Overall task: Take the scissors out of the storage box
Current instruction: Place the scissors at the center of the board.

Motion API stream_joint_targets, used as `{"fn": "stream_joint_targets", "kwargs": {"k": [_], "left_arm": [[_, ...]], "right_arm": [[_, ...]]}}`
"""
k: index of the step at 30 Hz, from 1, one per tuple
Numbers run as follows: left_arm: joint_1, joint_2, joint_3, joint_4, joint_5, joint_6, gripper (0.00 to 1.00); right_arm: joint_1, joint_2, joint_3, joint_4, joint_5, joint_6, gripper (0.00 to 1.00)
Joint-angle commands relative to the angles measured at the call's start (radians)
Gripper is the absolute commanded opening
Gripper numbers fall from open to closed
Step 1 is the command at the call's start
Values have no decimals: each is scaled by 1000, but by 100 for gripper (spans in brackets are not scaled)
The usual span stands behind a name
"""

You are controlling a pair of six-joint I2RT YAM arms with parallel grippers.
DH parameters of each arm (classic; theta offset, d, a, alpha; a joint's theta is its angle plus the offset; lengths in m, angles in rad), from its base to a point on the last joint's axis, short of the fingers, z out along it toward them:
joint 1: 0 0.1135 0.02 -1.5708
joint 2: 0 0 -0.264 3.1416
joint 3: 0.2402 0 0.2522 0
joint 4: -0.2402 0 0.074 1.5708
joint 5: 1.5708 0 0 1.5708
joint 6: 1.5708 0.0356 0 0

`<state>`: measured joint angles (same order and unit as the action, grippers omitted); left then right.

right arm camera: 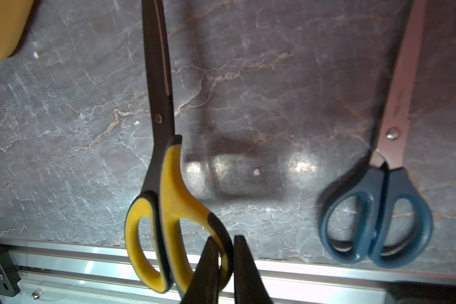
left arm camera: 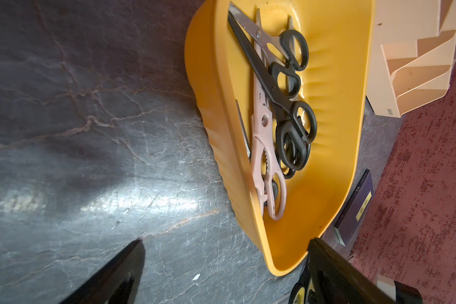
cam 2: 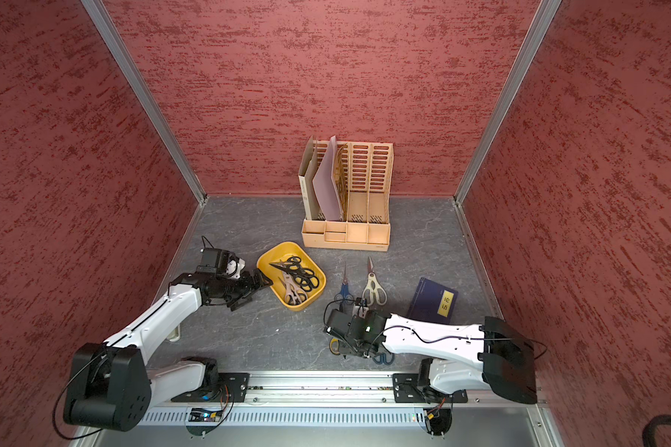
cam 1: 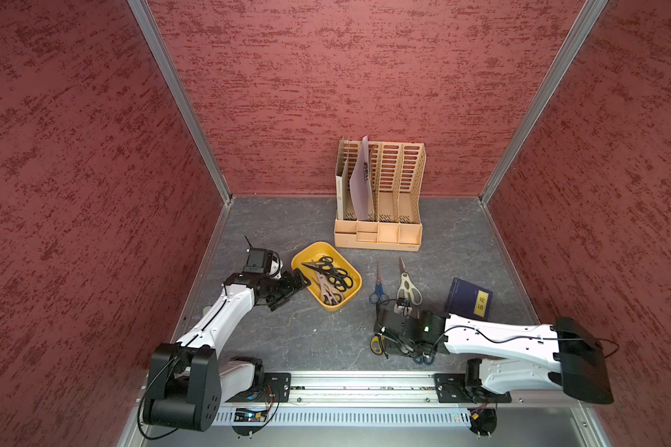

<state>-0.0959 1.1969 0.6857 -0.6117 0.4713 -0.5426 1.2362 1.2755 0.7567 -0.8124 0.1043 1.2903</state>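
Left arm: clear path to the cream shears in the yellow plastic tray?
Probably yes: open left gripper at yellow plastic tray's rim; cream shears' handles exposed, black-handled scissors cross the blades.

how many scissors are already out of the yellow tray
4, maybe more hidden: small blue pair and pale shears side by side, yellow pair in the right gripper, dark blue pair beside it.

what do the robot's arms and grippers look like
Both arms have smooth white shells, the left arm and right arm, with chunky black joint housings. A thin black cable runs along each. The left gripper and right gripper are black with flat, tapering fingers. A small green light glows at the right wrist.
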Motion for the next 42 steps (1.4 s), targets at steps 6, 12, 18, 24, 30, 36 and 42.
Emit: {"fn": "stream_joint_targets", "kwargs": {"k": [6, 12, 18, 24, 30, 36, 42], "left_arm": [[7, -5, -6, 9, -4, 19, 100], [17, 1, -3, 11, 3, 21, 100], [22, 1, -3, 11, 6, 23, 100], [25, 0, -3, 11, 7, 24, 100], [24, 4, -3, 12, 11, 23, 100], [10, 30, 3, 27, 12, 18, 100], [-74, 96, 47, 22, -82, 14, 100]], "right_arm": [[41, -8, -57, 39, 50, 115, 0], [41, 14, -86, 67, 43, 122, 0], [40, 73, -73, 75, 23, 104, 2], [40, 112, -66, 66, 6, 99, 12], [40, 94, -17, -4, 40, 81, 34], [29, 42, 80, -148, 118, 40, 44], [-104, 20, 202, -130, 110, -158, 45]]}}
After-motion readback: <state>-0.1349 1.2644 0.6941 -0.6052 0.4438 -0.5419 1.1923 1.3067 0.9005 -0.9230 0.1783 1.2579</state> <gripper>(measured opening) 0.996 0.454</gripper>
